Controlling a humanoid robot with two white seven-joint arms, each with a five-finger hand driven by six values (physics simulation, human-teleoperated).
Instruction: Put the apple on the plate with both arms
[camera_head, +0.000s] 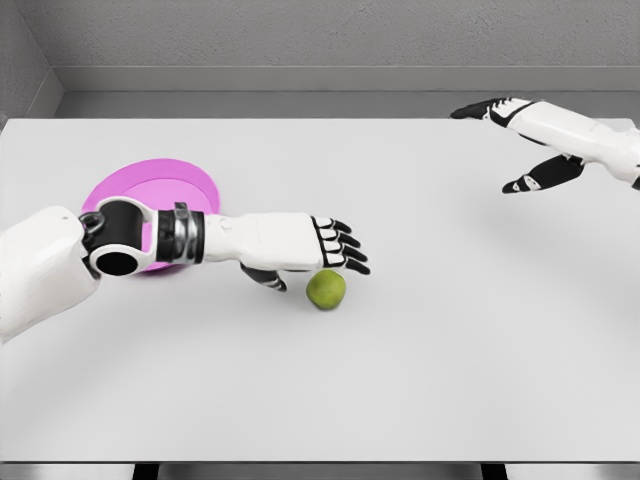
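— What do we see nearest us?
— The green apple on the white surface, our left hand just above it, fingers extended, holding nothing.
— Behind that?
— The pink plate, partly hidden by our forearm.
— Farthest?
— Our right hand, spread open, holding nothing, well apart from the apple.

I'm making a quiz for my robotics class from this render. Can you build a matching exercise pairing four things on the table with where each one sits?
Things:
1. apple
2. plate
3. left robot hand
4. right robot hand

Places:
A. far right, raised, fingers spread
B. left side, partly behind the forearm
C. near the table's middle, on the surface
D. just above the apple, fingers extended

Pairs: 1-C, 2-B, 3-D, 4-A
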